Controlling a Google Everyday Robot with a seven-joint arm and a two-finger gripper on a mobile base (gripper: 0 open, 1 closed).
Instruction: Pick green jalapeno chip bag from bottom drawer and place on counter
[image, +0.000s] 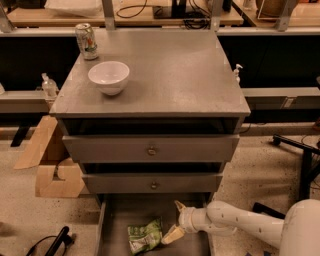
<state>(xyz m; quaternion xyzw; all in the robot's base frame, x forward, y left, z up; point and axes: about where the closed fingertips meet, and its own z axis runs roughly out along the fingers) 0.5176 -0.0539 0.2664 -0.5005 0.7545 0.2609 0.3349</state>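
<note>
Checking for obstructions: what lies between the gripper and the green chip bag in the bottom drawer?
Nothing. In the camera view, only bare bottom drawer floor separates the open gripper from the green jalapeno chip bag.

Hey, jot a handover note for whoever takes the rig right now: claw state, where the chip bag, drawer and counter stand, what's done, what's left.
The claw is open, down in the bottom drawer, just right of the green jalapeno chip bag, gripping nothing.
The bag lies crumpled on the drawer floor.
The counter carries a white bowl and a soda can on its left side.
Done: drawer pulled out, claw beside bag.
Left: grasp bag, lift, set on counter.
</note>
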